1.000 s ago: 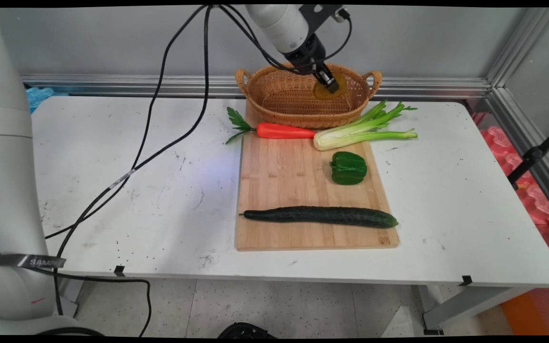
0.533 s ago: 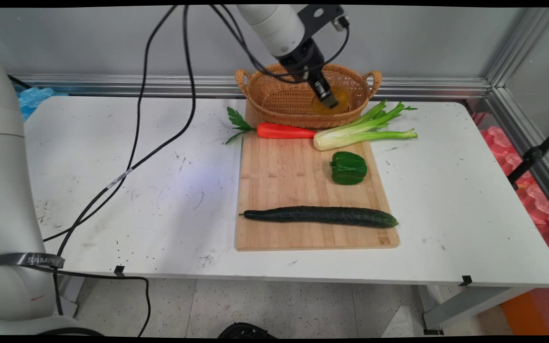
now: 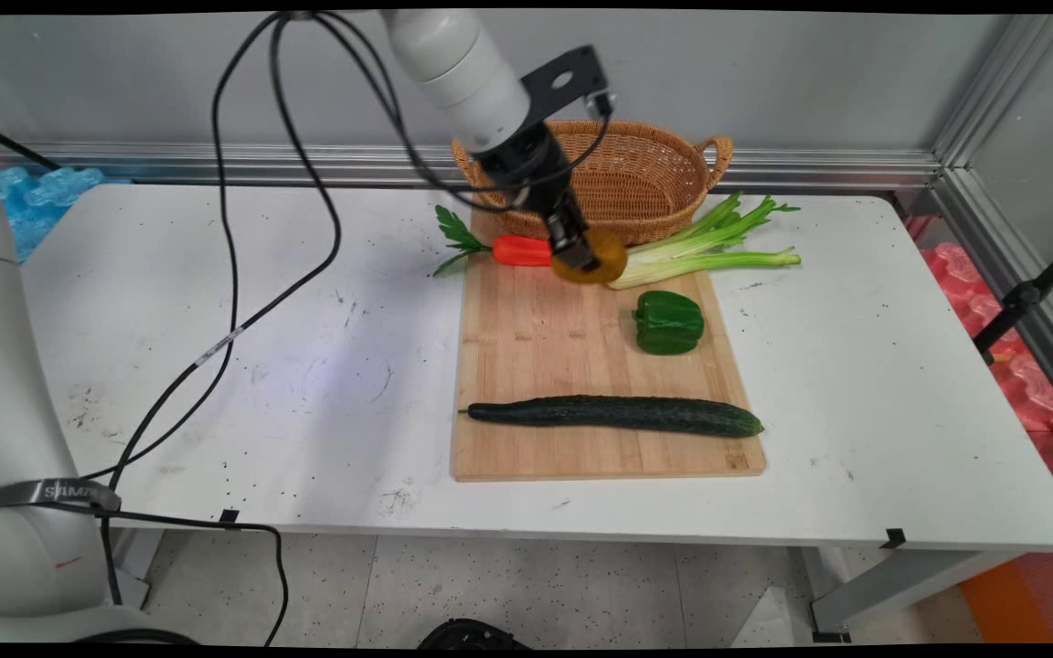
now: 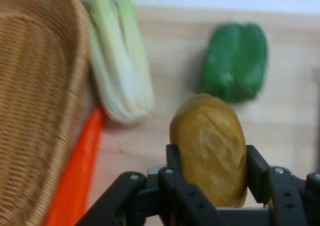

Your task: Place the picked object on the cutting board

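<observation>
My gripper (image 3: 586, 259) (image 4: 212, 168) is shut on a yellow-brown potato (image 3: 598, 259) (image 4: 210, 146). It hangs over the far end of the wooden cutting board (image 3: 563, 366) (image 4: 285, 136), in front of the wicker basket (image 3: 636, 183) (image 4: 35, 96). The potato covers the thin end of the carrot (image 3: 522, 249) (image 4: 77, 171) and the white base of the celery (image 3: 709, 242) (image 4: 120, 71). A green bell pepper (image 3: 668, 322) (image 4: 235, 61) lies on the board just to the right.
A long dark cucumber (image 3: 616, 414) lies across the board's near end. Black cables (image 3: 243, 274) hang from the arm over the table's left half. The white table (image 3: 901, 384) ends at an aluminium rail along the back and right.
The gripper has carried the potato out of the basket, toward the near side, to just above the board's far end by the carrot and celery.
</observation>
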`<state>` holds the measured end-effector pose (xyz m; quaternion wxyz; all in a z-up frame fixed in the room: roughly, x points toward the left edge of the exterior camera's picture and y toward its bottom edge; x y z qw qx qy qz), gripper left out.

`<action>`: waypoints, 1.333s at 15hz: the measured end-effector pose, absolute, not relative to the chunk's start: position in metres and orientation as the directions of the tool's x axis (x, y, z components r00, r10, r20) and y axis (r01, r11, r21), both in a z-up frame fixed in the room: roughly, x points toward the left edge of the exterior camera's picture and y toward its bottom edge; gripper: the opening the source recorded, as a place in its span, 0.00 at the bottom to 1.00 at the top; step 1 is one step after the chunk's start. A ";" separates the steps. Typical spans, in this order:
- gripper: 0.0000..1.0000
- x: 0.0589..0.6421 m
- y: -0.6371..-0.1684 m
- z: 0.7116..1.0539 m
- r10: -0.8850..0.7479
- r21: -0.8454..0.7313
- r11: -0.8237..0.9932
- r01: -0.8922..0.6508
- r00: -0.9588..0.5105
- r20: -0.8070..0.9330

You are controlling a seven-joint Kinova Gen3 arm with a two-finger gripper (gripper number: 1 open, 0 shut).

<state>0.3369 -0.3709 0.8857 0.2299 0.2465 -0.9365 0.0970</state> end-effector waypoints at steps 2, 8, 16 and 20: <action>0.00 0.343 -0.361 0.879 -0.406 -0.058 0.873 -0.485 -0.787 0.465; 0.00 0.356 -0.342 0.859 -0.368 -0.053 0.898 -0.436 -0.814 0.449; 0.00 0.364 -0.339 0.831 -0.337 -0.075 0.907 -0.414 -0.823 0.457; 0.00 0.365 -0.338 0.820 -0.332 -0.084 0.906 -0.414 -0.821 0.465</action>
